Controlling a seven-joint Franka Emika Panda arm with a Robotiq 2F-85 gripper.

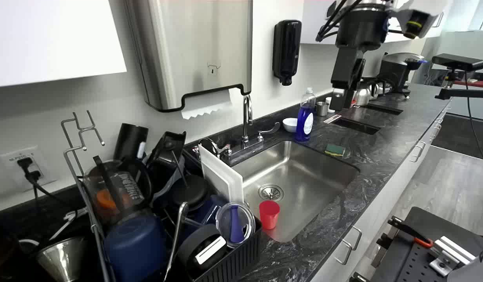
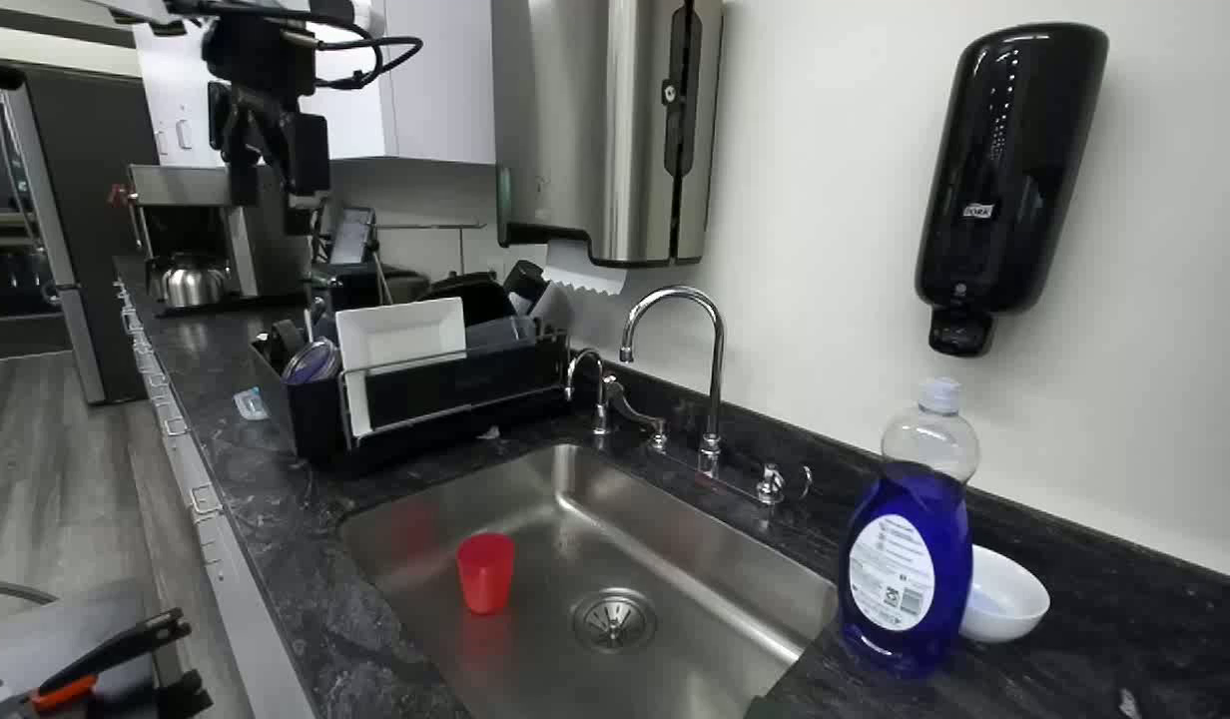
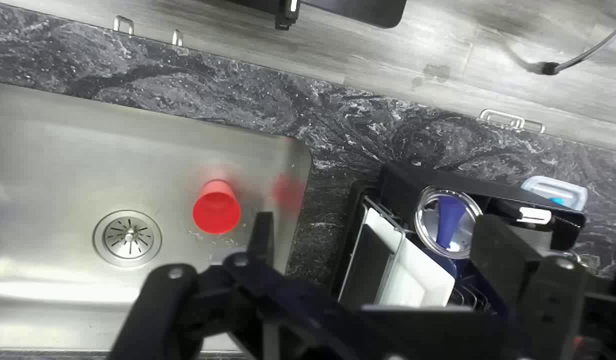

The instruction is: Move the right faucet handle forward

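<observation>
The right faucet handle (image 1: 269,131) is a small chrome lever to the right of the tall chrome spout (image 1: 247,117), behind the sink. It also shows in an exterior view (image 2: 772,485), with its curved end toward the wall side. The matching left lever (image 2: 635,409) is on the spout's other side, partly behind a small curved tap. My gripper (image 1: 343,102) is open and empty, high above the counter and well apart from the handle. It also shows high up in an exterior view (image 2: 273,208). In the wrist view, the spread fingers (image 3: 380,240) frame the dish rack; the handle is out of view there.
A sink (image 2: 695,559) holds a red cup (image 2: 486,572). A full dish rack (image 1: 241,250) with a white plate (image 1: 222,172) stands left of it. A blue soap bottle (image 2: 910,549) and white bowl (image 2: 1009,599) stand near the right handle. A paper towel dispenser (image 1: 198,51) hangs above.
</observation>
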